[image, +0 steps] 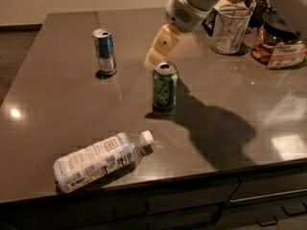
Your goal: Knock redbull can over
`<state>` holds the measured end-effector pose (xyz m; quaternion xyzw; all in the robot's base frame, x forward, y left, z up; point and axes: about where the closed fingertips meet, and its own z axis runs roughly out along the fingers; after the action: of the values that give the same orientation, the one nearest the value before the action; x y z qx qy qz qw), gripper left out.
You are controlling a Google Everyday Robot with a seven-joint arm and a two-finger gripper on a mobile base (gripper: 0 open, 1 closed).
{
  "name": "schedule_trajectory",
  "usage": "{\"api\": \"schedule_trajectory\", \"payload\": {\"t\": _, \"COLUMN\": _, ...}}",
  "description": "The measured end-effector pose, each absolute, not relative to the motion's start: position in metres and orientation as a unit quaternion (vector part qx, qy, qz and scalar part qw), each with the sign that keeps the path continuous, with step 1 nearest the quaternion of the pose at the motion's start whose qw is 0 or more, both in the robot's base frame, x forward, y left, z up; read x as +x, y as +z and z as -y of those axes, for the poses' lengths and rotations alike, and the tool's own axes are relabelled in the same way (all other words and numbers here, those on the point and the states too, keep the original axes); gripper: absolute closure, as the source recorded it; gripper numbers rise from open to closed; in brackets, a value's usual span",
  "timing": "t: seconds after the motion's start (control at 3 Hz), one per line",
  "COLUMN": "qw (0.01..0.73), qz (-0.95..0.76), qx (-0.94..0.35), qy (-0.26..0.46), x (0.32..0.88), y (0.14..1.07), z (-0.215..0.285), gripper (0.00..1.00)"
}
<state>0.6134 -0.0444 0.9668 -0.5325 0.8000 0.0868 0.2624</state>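
The redbull can (105,51) is slim, blue and silver, and stands upright at the back left of the dark table (57,104). My gripper (154,59) hangs in the air above and just behind the green can (165,86), to the right of the redbull can and well apart from it. Its cream-coloured fingers (162,46) point down and to the left. The white arm reaches in from the top right.
A clear plastic bottle (98,159) with a white label lies on its side near the front edge. A wire mesh cup (230,28), a black wire basket (214,18) and a jar (280,41) stand at the back right.
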Motion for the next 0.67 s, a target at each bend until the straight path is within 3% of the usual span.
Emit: {"api": "schedule_trajectory", "payload": {"t": 0.67, "qw": 0.312, "qz": -0.796, "qx": -0.505, "qy": 0.122, "x": 0.655, "y": 0.956, "z": -0.018, "gripper": 0.0}}
